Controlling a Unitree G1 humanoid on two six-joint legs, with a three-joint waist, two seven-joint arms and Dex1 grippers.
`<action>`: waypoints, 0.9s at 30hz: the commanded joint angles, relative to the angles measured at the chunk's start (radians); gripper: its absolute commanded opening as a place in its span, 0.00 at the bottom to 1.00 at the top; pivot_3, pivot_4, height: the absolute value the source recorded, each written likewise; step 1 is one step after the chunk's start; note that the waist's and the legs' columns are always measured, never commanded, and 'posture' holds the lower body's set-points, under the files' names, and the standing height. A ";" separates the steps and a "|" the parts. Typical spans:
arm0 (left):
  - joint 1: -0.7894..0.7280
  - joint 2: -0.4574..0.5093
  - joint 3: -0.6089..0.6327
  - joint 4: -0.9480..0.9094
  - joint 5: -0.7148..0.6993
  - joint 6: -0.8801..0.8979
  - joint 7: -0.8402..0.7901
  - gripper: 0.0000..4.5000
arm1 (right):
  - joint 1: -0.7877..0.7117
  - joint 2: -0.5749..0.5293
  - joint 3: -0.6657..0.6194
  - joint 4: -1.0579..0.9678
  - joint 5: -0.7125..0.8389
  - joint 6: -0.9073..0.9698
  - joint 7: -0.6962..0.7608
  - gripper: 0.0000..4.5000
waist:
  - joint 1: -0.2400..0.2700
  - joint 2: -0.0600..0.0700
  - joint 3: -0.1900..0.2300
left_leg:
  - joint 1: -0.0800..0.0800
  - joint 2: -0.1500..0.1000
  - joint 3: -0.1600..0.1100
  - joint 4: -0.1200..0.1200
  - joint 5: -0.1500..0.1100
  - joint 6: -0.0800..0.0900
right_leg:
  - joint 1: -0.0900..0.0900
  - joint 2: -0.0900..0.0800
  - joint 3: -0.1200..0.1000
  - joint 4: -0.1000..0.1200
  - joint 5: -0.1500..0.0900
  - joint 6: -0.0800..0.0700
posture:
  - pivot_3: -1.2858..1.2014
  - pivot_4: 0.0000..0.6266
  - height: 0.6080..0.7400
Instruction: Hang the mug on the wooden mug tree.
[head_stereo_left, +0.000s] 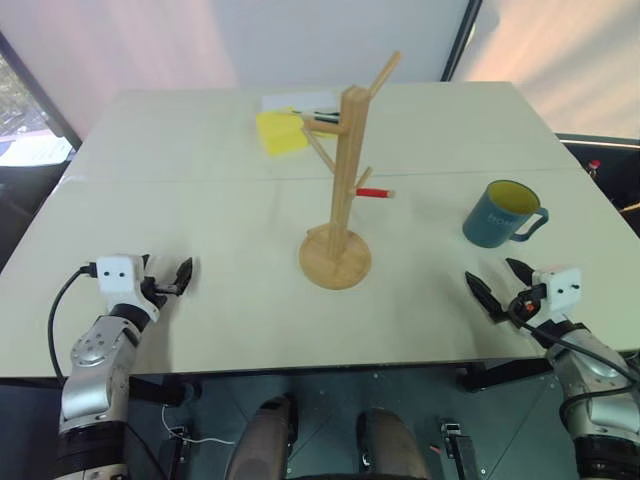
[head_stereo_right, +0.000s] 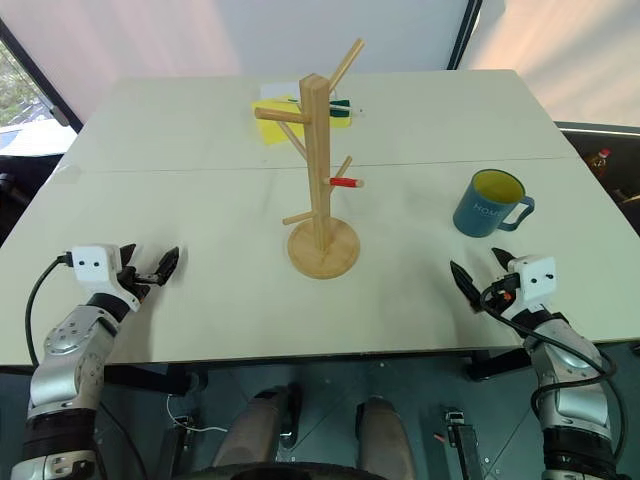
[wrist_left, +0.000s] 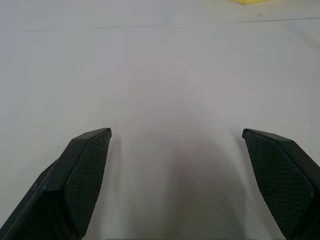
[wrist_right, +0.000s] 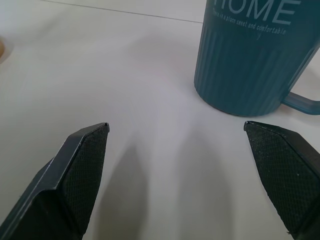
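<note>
Mug (head_stereo_left: 502, 214) upright on surface (head_stereo_left: 200, 220), right of tree (head_stereo_left: 340, 190). Right tool (head_stereo_left: 499, 285) spread, empty, just near of mug. Left tool (head_stereo_left: 172, 279) spread, empty.

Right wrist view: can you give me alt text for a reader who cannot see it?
A teal-blue mug with pale "HOME" lettering stands upright on the white table, its handle pointing sideways. The right gripper has its two black fingers spread wide just short of the mug, holding nothing.
</note>
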 joint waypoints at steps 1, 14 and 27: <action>0.010 0.001 0.012 -0.045 -0.005 -0.009 0.003 1.00 | -0.007 0.000 -0.019 0.000 0.007 -0.017 0.004 1.00 | 0.000 0.000 0.000 | 0.000 0.000 0.000 0.000 0.000 0.000 | 0.000 0.000 0.000 0.000 0.000 0.000 | 0.52 0.24 1.00; 0.040 -0.014 -0.030 -0.168 -0.101 0.037 -0.119 1.00 | 0.006 -0.003 -0.038 -0.017 0.007 0.020 -0.045 1.00 | 0.000 0.000 0.000 | 0.000 0.000 0.000 0.000 -0.001 -0.001 | 0.000 0.000 0.000 0.000 0.000 0.000 | 0.52 0.24 1.00; 0.027 0.083 -0.401 -0.551 -0.273 0.249 -0.458 1.00 | -0.021 -0.005 -0.101 0.015 -0.025 0.007 -0.191 1.00 | -0.001 0.002 -0.001 | 0.000 0.000 0.001 -0.001 -0.001 -0.001 | 0.000 -0.001 0.002 -0.001 0.000 -0.001 | 0.52 0.24 1.00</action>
